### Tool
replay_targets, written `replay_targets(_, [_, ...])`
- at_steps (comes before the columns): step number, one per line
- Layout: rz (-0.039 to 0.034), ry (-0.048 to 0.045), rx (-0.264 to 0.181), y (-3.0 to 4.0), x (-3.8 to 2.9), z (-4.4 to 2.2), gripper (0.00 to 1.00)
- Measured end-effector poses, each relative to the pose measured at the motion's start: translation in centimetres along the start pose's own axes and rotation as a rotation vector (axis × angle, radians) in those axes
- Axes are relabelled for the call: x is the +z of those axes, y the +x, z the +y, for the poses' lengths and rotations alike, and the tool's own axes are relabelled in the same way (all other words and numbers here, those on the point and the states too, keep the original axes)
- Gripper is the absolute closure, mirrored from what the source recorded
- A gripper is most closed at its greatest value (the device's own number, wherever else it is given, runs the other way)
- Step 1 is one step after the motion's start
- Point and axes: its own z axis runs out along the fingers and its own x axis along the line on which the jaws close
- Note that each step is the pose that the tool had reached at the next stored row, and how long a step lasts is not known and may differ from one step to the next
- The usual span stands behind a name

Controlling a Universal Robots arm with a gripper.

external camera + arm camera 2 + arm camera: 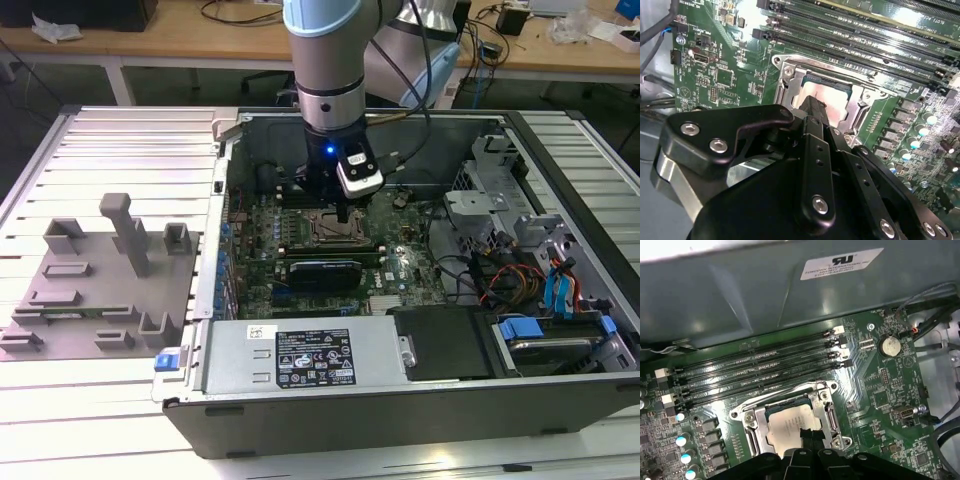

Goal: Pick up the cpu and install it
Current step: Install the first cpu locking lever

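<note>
The arm is down inside the open computer case (560,400), w/ the pincer (345,218) right over the socket frame (337,232) on the motherboard (400,262). In both wrist views the cpu (790,427) lies flat inside that frame, silvery top up, metal bracket around it on all sides. The pincer (811,439) tips sit together at the cpu's near edge; in the second wrist view the pincer (812,107) tapers to one narrow black point over the chip (817,95), no gap visible between the fingers, so it reads as closed or nearly so. Can't tell whether the tips touch the chip or hang just above it, and nothing shows them gripping its edges.

Step in hand, as I judge it: seating/placing stage, cpu already in the socket, pickup done. Whether it's fully seated in its notches can't be told from here.

Next move calls for care: chip must stay square in the frame, so any contact should go straight down, light, no sideways drag. The memory slots (765,367) just beside the frame leave little room to stray.

The grey fixture tray (95,300) sits on the desk (100,420), well apart on the exterior view's left.
</note>
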Motion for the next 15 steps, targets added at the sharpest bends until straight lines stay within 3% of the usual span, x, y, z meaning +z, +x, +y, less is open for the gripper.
replay_targets(3, [0.0034,0.001,0.0,0.0,0.0,-0.01,0.89])
replay_targets(4, [0.0158,0.0041,0.0,-0.01,0.01,-0.01,0.89])
replay_targets(5, [0.0295,0.0073,-0.001,-0.03,0.03,0.0,0.89])
replay_targets(7, [0.0741,0.0185,-0.001,-0.08,0.06,0.0,0.89])
replay_targets(8, [0.1004,0.0247,-0.002,-0.11,0.08,0.0,0.89])
replay_targets(9, [0.1074,0.0266,-0.002,-0.11,0.07,-0.01,0.89])
replay_targets(11, [0.111,0.0274,-0.002,-0.11,0.08,-0.01,0.89])
replay_targets(13, [0.1116,0.0267,-0.009,-0.1,0.08,0.0,0.89])
replay_targets(15, [0.112,0.0222,-0.047,-0.1,0.12,0.0,0.89])
